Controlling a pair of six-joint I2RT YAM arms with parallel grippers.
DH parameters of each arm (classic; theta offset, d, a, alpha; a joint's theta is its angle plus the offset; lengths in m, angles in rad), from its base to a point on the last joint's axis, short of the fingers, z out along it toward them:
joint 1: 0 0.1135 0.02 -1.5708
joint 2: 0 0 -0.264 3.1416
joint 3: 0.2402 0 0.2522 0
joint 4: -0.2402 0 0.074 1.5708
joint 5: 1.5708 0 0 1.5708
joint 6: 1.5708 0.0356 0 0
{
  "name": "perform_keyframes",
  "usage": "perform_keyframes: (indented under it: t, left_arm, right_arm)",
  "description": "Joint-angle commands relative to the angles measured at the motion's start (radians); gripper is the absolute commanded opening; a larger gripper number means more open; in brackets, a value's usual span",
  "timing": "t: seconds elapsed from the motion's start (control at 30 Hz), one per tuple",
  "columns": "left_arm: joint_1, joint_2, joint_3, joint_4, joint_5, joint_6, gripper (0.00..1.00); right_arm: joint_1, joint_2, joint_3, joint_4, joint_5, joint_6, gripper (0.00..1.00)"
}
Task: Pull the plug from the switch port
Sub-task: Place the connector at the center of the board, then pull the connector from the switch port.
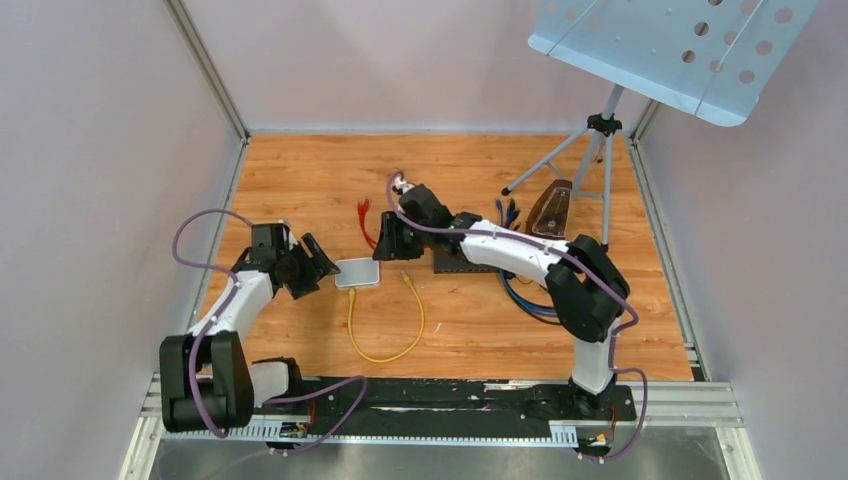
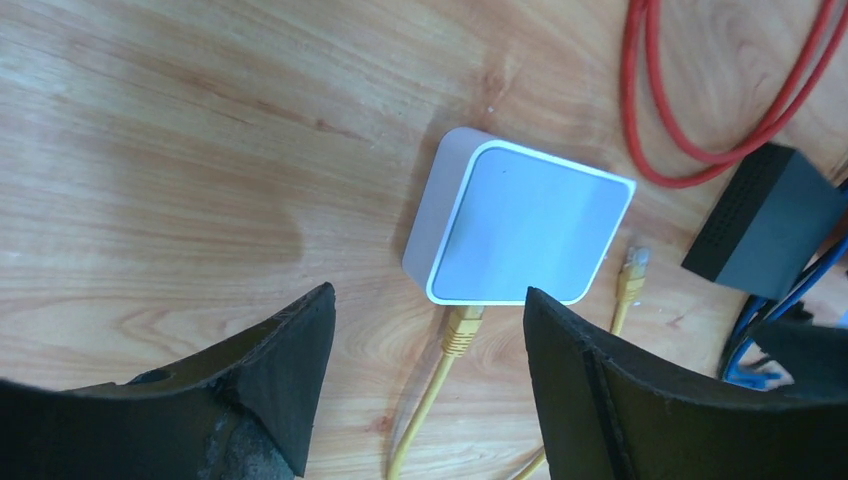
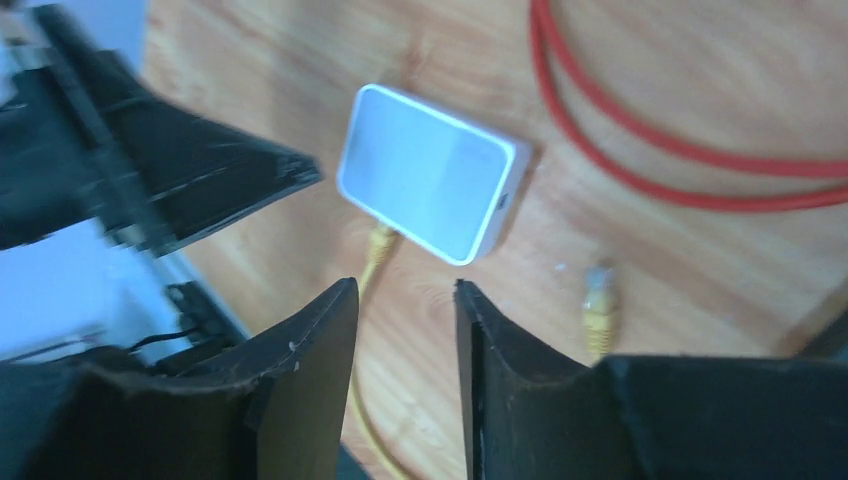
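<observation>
Yellow clear-tipped plug [image 2: 462,330] at one end of the thin yellow patch cable [image 1: 385,335] looks like it's sitting in the port on the near edge of the small white square plastic switch [image 2: 520,225]. So if that's the one to pull, I'd say the job isn't finished. The cable's other yellow end plug [image 2: 632,268] is out in the open, lying loose on the orange wooden table [image 1: 300,180] just beside the switch's corner and connected to nothing. The switch lies flat about mid-table, between the two arms.

Tool state: the left gripper [image 2: 428,310] has its jaws spread wide with nothing between them, moving just short of the switch, and the seated plug lines up with the gap. The right gripper [image 3: 405,290] shows a narrow gap and is empty too, hovering just past the far right corner of the switch. Neither one touches the cable or the box, as far as I can see.

What's left, my guess: pinch that seated plug, brace the switch, and draw it straight out. The red looped cable [image 2: 640,110] and black ribbed box [image 2: 760,220] nearby aren't involved.
</observation>
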Motion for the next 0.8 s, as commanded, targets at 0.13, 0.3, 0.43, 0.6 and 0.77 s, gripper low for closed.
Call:
perform_keyframes:
  t: [0.13,0.3,0.43,0.6,0.77]
  left_arm:
    - [0.001,0.176,0.084,0.073,0.107,0.104,0.72]
    - [0.001,0.236,0.091,0.112,0.15,0.12,0.68]
    - [0.001,0.276,0.086,0.13,0.165,0.118,0.65]
    - [0.002,0.289,0.082,0.138,0.178,0.096,0.6]
    - [0.001,0.311,0.079,0.124,0.173,0.076,0.55]
  right_arm:
    - [0.002,0.024,-0.32,0.63,-0.248,0.584,0.43]
    - [0.014,0.122,-0.325,0.725,-0.274,0.69,0.34]
    - [0.042,0.143,-0.33,0.732,-0.219,0.721,0.34]
    - [0.056,0.148,-0.316,0.687,-0.146,0.72,0.37]
    - [0.076,0.165,-0.296,0.65,-0.099,0.71,0.36]
